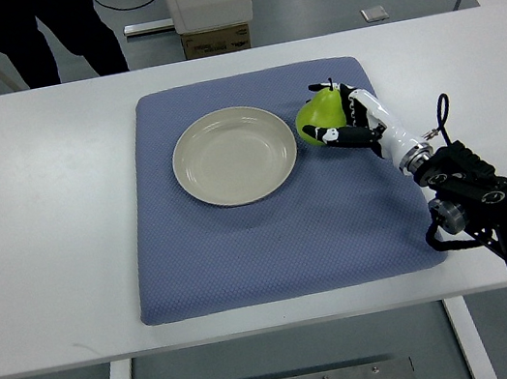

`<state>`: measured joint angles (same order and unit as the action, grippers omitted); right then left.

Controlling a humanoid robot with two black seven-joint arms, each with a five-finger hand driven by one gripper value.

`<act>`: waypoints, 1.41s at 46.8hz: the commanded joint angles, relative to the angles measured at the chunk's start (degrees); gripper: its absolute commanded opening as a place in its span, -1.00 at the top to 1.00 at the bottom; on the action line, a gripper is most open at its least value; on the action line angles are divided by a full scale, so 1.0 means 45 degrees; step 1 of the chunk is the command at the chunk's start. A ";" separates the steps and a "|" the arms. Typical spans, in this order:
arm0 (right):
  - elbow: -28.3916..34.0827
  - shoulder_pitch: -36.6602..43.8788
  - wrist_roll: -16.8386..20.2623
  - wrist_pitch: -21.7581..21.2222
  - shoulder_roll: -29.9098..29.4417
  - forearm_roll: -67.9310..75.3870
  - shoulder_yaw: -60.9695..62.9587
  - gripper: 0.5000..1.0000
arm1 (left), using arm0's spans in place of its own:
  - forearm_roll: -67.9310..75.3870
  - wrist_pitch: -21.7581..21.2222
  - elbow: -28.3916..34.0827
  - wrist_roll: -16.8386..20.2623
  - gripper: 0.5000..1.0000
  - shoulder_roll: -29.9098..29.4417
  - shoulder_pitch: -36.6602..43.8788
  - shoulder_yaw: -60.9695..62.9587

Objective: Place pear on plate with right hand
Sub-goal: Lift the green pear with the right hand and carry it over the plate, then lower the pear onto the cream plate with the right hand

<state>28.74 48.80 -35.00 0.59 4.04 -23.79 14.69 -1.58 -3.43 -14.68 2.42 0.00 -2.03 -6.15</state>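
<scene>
White table [47, 187] — blue mat [273, 245]

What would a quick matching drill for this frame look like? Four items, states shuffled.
Items:
1. pear
2. plate
3. blue mat
4. right hand

States:
A. lies flat on the white table
B. empty, left of the fruit
C. green, gripped, just right of the dish
D. fingers wrapped around the fruit

Pairs: 1-C, 2-B, 3-A, 4-D
</scene>
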 commanded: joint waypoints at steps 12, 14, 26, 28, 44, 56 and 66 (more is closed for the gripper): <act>0.0020 0.0892 0.0000 0.0005 -0.0525 0.0034 -0.0002 1.00 | 0.0000 0.0000 0.0000 0.0008 -1.00 0.0000 0.0001 0.0000; 0.0020 0.1010 0.0000 0.0005 -0.0662 0.0034 -0.0002 1.00 | 0.0000 0.0000 0.0000 0.0008 -1.00 0.0000 0.0001 0.0000; 0.0020 0.1635 0.0000 0.0005 -0.0897 -0.0005 -0.0100 1.00 | 0.0000 0.0000 0.0000 -0.0011 -1.00 0.0000 0.0001 -0.0019; 0.0020 0.1713 0.0000 0.0005 -0.0897 -0.0044 -0.0100 1.00 | 0.0000 -0.0020 0.0000 -0.0011 -1.00 0.0000 0.0001 -0.0019; 0.0020 0.1948 0.0000 0.0005 -0.0897 -0.0083 -0.1369 1.00 | 0.0000 0.0000 0.0000 -0.0011 -1.00 0.0000 0.0001 0.0000; 0.0606 0.1869 0.0000 -0.0093 -0.0897 -0.0083 -0.1838 1.00 | 0.0000 0.0000 0.0000 -0.0011 -1.00 0.0000 0.0001 0.0000; 0.1074 0.1792 0.0000 -0.0171 -0.0897 -0.0064 -0.2287 1.00 | 0.0000 -0.0020 0.0000 -0.0011 -1.00 0.0000 0.0001 0.0000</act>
<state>32.84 57.04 -35.00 -0.17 0.01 -24.17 4.81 -1.58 -3.43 -14.68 2.41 0.00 -2.02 -6.17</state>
